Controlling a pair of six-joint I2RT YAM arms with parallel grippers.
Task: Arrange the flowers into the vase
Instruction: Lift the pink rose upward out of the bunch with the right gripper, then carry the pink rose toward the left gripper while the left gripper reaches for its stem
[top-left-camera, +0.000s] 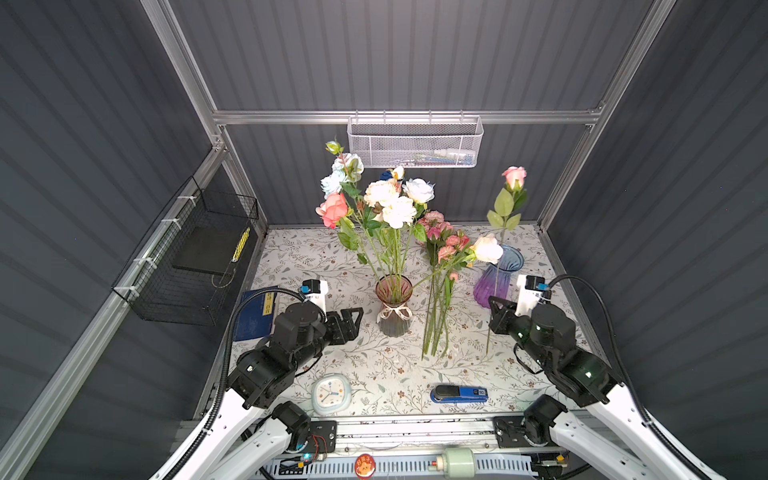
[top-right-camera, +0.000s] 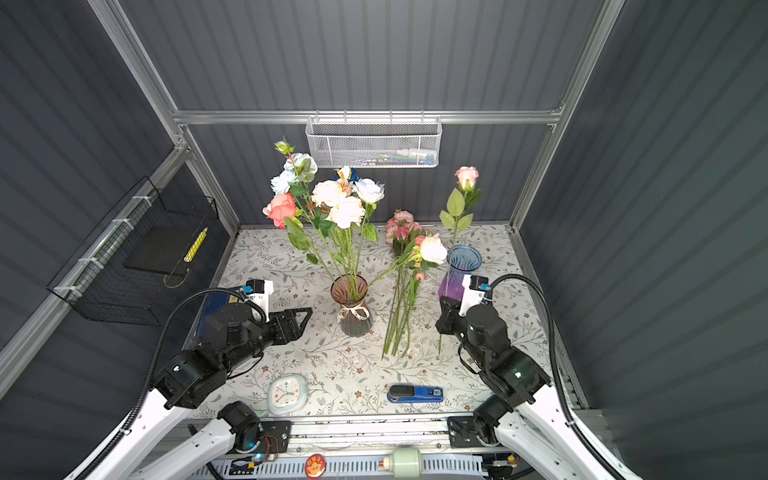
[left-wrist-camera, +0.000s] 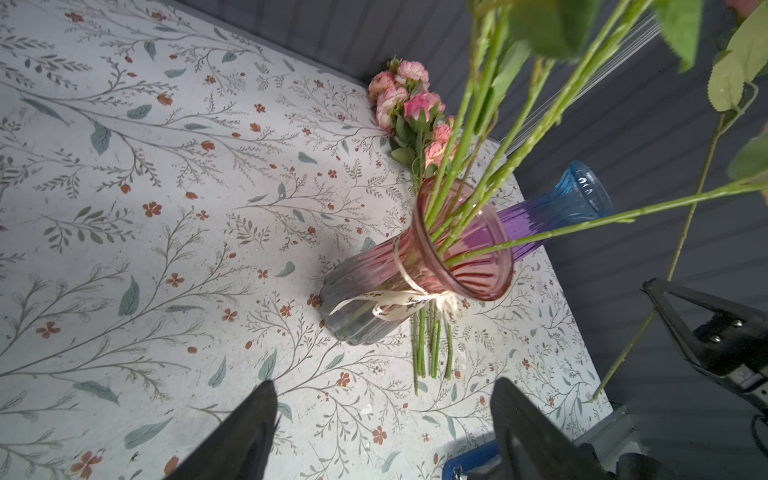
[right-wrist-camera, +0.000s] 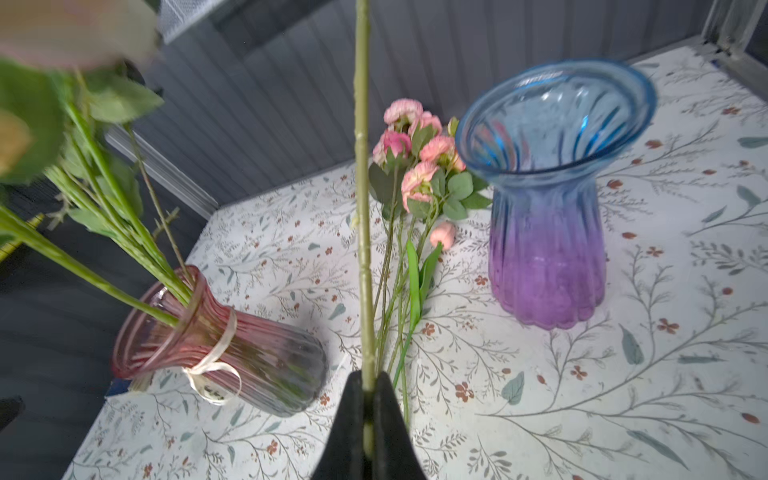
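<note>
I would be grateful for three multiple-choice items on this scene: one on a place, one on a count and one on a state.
1. Where is the bunch of small pink flowers?
A. Standing in a vase
B. Lying on the table between the vases
C. In the hanging mesh basket

2. How many vases stand on the table?
A. One
B. Two
C. Three

3. What is the right gripper doing?
A. Open and empty
B. Shut on the clock
C. Shut on a rose stem

Answers:
1 B: the bunch lies flat on the cloth between the pink vase and the blue vase.
2 B: both top views show only those two.
3 C: the right wrist view shows the jaws pinched on the upright green stem.
</note>
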